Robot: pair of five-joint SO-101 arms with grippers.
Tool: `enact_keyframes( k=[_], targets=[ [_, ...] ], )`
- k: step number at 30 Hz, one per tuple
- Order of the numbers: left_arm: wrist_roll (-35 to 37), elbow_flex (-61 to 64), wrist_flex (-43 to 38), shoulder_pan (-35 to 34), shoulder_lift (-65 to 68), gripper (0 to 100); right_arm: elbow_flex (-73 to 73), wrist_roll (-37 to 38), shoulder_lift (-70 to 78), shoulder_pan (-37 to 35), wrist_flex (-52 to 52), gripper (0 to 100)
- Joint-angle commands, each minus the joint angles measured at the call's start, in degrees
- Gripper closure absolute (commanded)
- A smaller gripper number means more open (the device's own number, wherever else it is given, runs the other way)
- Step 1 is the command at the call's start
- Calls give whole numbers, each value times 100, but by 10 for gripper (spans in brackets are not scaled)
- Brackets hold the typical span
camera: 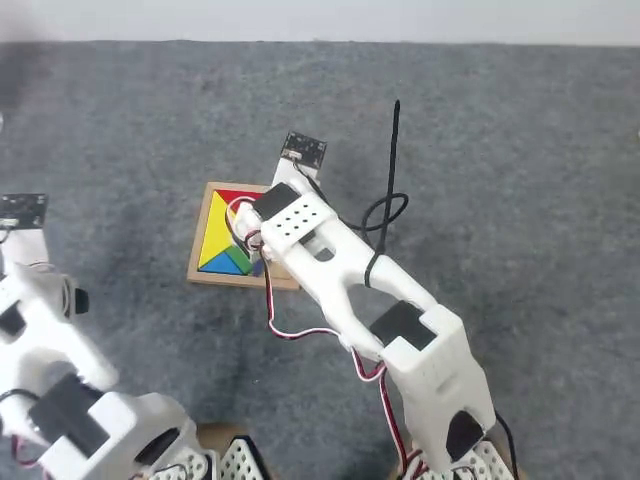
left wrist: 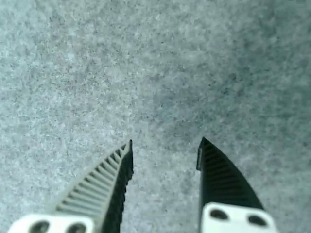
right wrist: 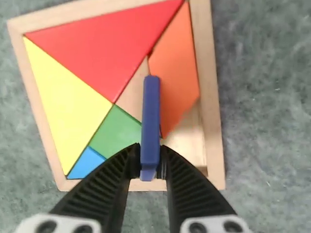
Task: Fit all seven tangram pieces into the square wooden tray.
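Tangram tray (camera: 203, 232) sits left of centre on the grey desk (camera: 500, 150), five coloured pieces (right wrist: 107, 48) laid inside. A dark blue piece (right wrist: 150, 111) stands on edge above it, pinched by the right hand (right wrist: 149, 149) — the left hand (left wrist: 165, 141) hangs parted and empty over bare desk.

Holds the right arm (camera: 400, 320) stretched from the near edge of the table (camera: 520, 150) toward its middle, right gripper (right wrist: 149, 151) pointing down, pinched on an edge-up dark blue piece (right wrist: 150, 116). Holds the left arm (camera: 60, 370) folded by the near left corner, left gripper (left wrist: 165, 143) parted.
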Motion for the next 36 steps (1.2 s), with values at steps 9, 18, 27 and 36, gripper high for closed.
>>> enact_keyframes(
  k=[9,18,27,36],
  targets=[
    [-70,-48,-79,-9,-281,789,-18,-70,-716,-4,488,768],
    [-70,-48,-79,-9,-281,789,-18,-79,-734,40,479,724],
    [-70,-40,-79,-9,-281,789,105,141,-277,101,-171,724],
    [-70,-31,-62,79,-281,789,97,299,-180,-66,-312,724]
  ],
)
